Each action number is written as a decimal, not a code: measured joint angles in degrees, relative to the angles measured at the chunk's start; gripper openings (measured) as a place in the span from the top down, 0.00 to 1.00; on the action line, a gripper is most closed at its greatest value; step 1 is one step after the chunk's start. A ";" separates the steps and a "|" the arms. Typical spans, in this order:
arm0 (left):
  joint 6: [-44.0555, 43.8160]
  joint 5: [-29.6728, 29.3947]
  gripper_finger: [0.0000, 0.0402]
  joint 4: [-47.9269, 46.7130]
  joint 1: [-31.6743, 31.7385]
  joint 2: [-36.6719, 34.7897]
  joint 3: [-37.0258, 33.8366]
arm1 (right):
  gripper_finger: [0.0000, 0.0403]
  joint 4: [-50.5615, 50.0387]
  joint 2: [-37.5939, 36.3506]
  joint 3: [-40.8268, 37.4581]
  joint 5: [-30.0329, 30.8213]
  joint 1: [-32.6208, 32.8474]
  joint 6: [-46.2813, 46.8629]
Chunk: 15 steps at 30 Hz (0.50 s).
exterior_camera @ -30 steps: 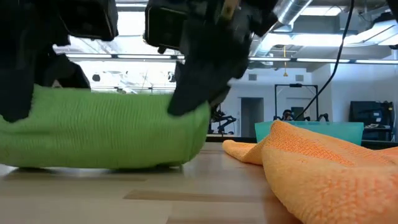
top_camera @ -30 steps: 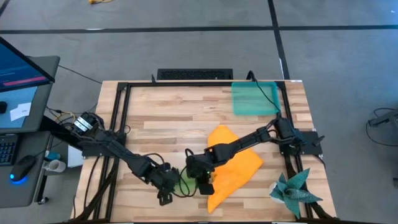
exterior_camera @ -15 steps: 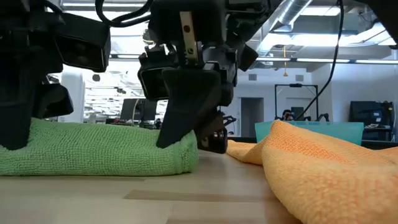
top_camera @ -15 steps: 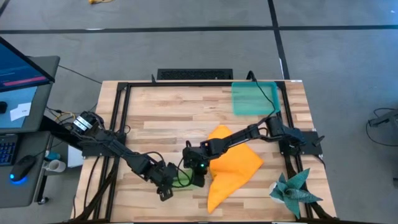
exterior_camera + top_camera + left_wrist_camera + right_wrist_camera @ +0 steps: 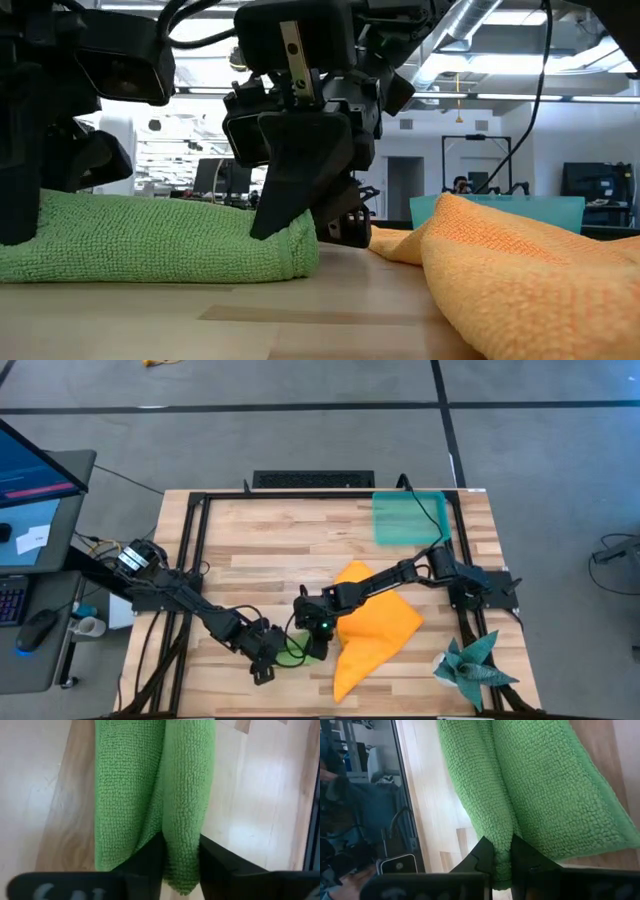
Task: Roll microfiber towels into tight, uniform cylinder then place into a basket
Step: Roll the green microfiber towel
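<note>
The lime green towel (image 5: 160,240) lies as a folded, flattened bundle on the wood table near its front edge, and also shows in the high view (image 5: 293,650). My left gripper (image 5: 262,662) is shut on its left end and my right gripper (image 5: 318,640) on its right end. The orange towel (image 5: 375,625) lies crumpled on the table just right of them, under the right arm. The teal-green basket (image 5: 408,518) stands at the far right of the table. My left gripper (image 5: 180,840) pinches a raised fold of the green towel (image 5: 181,827) between its two fingers, at the bundle's left end. It comes from above, pointing down. The towel rests on the table. My right gripper (image 5: 501,842) pinches a narrow fold (image 5: 503,832) between its two fingers, at the bundle's right end (image 5: 300,245). The fingers (image 5: 295,170) slant down from above. The towel rests on the table.
A dark teal spiky potted plant stands at the table's near right corner. A black frame (image 5: 190,560) runs round the table's edge. Bare wood (image 5: 280,550) lies across the table's far and left parts. A desk with a monitor (image 5: 40,470) stands off the table's left side.
The green bundle stood tall in the low view a second ago and now lies lower and flatter on the table. My right gripper has gone a little toward the far edge and the left. Both grippers have kept their hold.
</note>
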 joint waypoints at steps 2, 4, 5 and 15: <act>1.13 -0.41 0.71 0.00 -0.04 0.00 0.02 | 0.89 0.00 0.00 0.00 0.12 0.00 0.01; 2.72 0.00 0.68 0.00 -0.02 0.00 0.02 | 0.89 -0.01 0.00 0.00 0.29 0.00 0.00; 3.44 0.18 0.67 0.00 -0.02 0.00 0.02 | 0.89 -0.03 0.00 0.00 0.48 0.00 0.02; 5.60 -4.28 0.69 -5.74 -1.78 -4.79 -0.17 | 0.89 0.09 0.00 0.03 1.04 -0.04 0.63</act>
